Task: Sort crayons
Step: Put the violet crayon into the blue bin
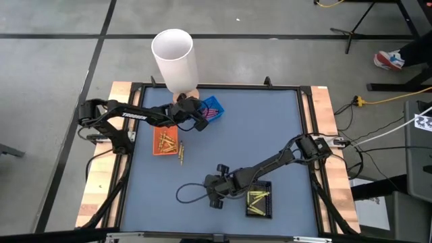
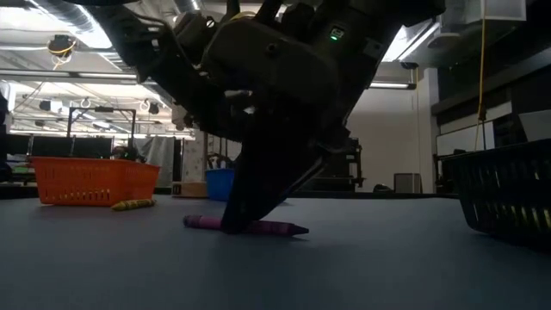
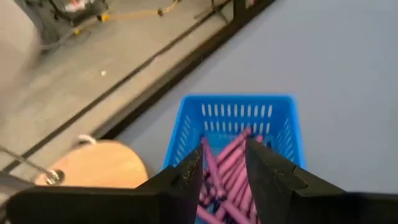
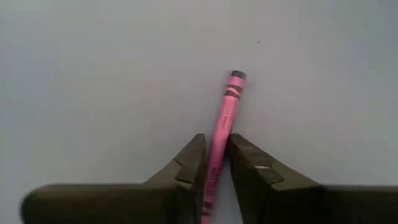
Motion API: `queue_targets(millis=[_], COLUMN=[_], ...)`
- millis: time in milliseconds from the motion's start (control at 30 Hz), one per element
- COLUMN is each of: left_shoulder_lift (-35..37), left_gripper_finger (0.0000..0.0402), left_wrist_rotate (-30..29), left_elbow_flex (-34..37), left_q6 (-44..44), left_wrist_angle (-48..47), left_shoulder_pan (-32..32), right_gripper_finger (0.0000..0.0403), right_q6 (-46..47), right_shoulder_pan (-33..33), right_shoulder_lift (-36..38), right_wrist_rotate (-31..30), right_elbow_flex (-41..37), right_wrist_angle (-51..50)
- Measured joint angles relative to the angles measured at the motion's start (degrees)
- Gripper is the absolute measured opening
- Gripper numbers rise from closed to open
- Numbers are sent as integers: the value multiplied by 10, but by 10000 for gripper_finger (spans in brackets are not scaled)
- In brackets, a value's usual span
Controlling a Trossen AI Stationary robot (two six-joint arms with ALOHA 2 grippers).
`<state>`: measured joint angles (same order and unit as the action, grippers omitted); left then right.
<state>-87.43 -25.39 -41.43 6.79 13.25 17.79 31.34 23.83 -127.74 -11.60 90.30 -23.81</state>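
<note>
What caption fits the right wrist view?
Right gripper closes around a pink crayon lying on the blue-grey table.

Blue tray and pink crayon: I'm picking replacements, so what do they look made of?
Blue tray: probably moulded plastic, judging by its even glossy colour and slotted walls. Pink crayon: likely wax in a matte paper wrapper, with darker bands near its end.

Mat centre and right half (image 1: 270,135) open for passage. Far-left blocked: white cylinder (image 1: 174,57), blue tray (image 1: 214,106), orange tray (image 1: 164,140), loose crayons (image 1: 181,152). Black tray (image 1: 259,202) blocks near edge.
</note>
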Motion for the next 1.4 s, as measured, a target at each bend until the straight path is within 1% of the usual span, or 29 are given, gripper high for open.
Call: queue_targets(millis=[167,300,533,733,900,1033,1167,1267,1400], left_shoulder_lift=[58,122,232,295,314,314,312,312,312], left_gripper_finger=[93,87,83,82,82,82,82,82,82], left_wrist_rotate=[0,0,19,31,63,84,84,84,84], left_elbow_flex=[0,0,0,0,0,0,0,0,0], left_q6=[-14,-14,-7,55,102,121,124,124,124], left_wrist_angle=[-39,-111,-288,-436,-500,-518,-518,-518,-518], left_shoulder_pan=[-5,-11,-23,-37,-51,-64,-81,-88,-94], right_gripper_finger=[34,22,25,25,25,25,26,26,26], right_q6=[-1,-2,-19,-55,-102,-147,-198,-242,-310], right_shoulder_pan=[0,0,-6,-28,-60,-88,-121,-143,-172], right_shoulder_lift=[0,0,4,19,34,35,37,37,37], right_wrist_rotate=[-7,-7,3,15,22,22,20,2,-50], right_elbow_flex=[0,0,-1,-2,7,42,95,132,168], right_wrist_angle=[1,1,1,-4,-13,-66,-128,-167,-196])
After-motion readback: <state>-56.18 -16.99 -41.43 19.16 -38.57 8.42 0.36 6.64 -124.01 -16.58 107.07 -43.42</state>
